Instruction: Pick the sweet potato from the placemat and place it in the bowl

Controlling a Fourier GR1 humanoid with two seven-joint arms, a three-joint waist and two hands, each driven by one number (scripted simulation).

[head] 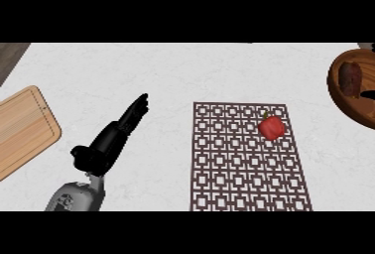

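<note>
Resting in bowl (362,106): sweet potato (350,79)

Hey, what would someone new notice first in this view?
Probably the red pepper lying near the upper right of the patterned placemat. Next, the left hand, fingers straight, over the counter left of the mat. At the right edge a wooden bowl holds a dark reddish-brown item.

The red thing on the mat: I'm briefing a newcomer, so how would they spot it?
Find the dark brown lattice-patterned placemat right of centre on the white counter. Near its upper right corner lies a small glossy red bell pepper, the only item on it and the only bright red thing.
</note>
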